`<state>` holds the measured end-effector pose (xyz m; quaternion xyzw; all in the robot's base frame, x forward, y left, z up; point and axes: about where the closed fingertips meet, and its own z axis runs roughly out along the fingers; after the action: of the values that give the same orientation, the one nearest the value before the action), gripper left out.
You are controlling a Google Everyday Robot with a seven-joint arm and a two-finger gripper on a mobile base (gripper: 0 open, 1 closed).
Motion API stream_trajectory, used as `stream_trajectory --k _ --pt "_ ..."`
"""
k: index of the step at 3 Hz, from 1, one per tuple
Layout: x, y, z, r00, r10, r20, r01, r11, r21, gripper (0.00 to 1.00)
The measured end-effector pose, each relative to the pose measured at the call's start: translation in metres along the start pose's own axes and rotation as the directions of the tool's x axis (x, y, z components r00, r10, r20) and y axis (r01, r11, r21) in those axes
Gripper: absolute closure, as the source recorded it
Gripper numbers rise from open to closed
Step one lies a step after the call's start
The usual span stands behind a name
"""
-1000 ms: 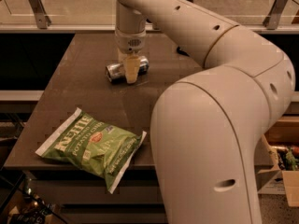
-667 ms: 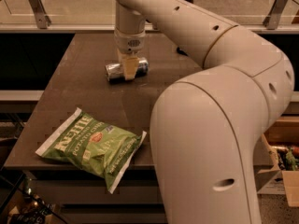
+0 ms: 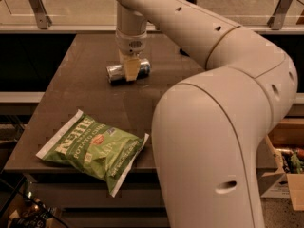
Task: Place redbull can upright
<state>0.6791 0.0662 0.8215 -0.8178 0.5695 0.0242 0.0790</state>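
The redbull can (image 3: 115, 73) lies on its side on the dark table (image 3: 80, 87), toward the back middle, its shiny end facing left. My gripper (image 3: 130, 71) points straight down onto the can's middle. One pale finger (image 3: 131, 68) lies against the can's near side and the other is hidden behind the can. The jaws stand closed around the can's body, and the can still rests on the table.
A green chip bag (image 3: 92, 148) lies flat at the table's front left, overhanging the edge. My large white arm fills the right side and hides the table there. A cardboard box (image 3: 285, 170) sits on the floor at right. A railing (image 3: 38, 4) runs behind the table.
The near finger has closed in against the can. The can and the chip bag have not moved.
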Motion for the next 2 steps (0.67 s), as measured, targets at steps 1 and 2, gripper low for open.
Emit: stream_trajectory --k 1,2 --pt "0.0 0.0 0.0 1.0 0.0 0.0 0.0 1.0 0.0 1.0" --pt "0.0004 0.0008 -0.001 1.0 0.0 0.009 0.0 1.0 0.007 1.0"
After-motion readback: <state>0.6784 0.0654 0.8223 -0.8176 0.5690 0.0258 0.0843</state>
